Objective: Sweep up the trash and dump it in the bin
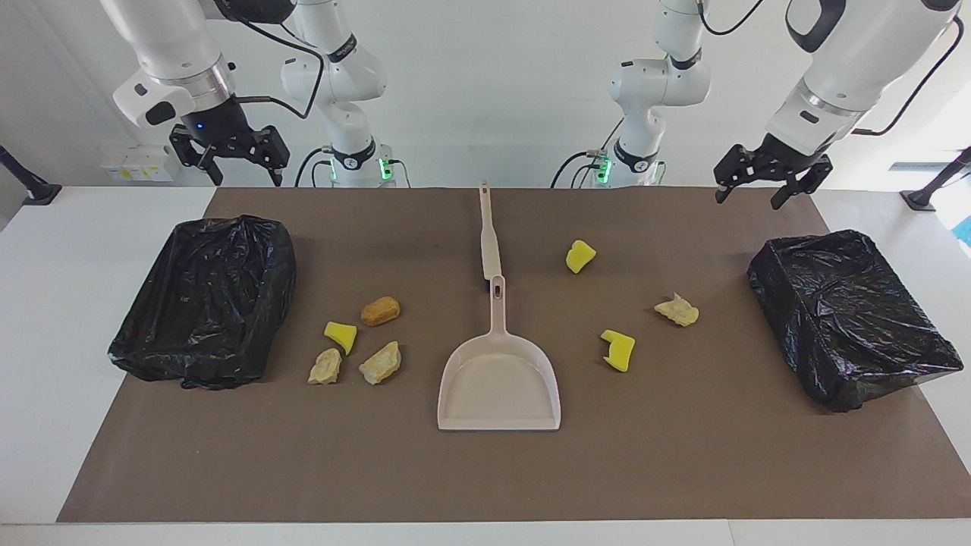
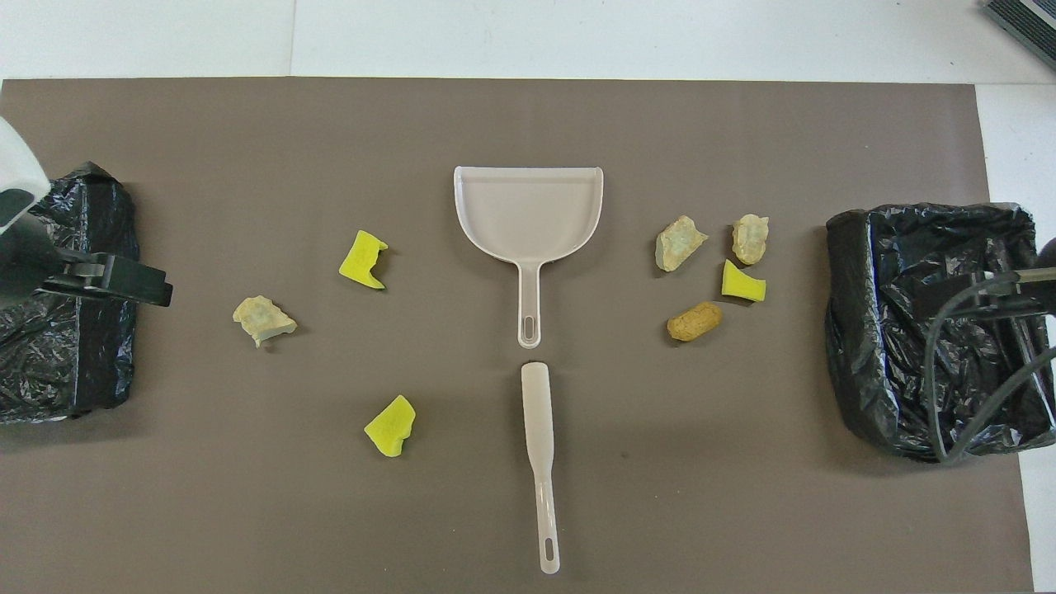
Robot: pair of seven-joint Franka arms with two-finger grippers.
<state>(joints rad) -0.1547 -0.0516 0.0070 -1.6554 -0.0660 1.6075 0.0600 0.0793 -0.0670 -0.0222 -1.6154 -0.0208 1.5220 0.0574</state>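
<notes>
trash (image 1: 364, 337): seven bits scattered on mat either side of dustpan (image 1: 498, 383) | brush (image 1: 489, 235): long axis pointing toward robots, between arms, neither clearly closer | left end effector (image 1: 762, 180), right end effector (image 1: 234, 161): raised, fingers apart, empty

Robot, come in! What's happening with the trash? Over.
Left tool and right tool open, raised, empty. Seven trash bits on mat, none swept. Dustpan untouched.
</notes>
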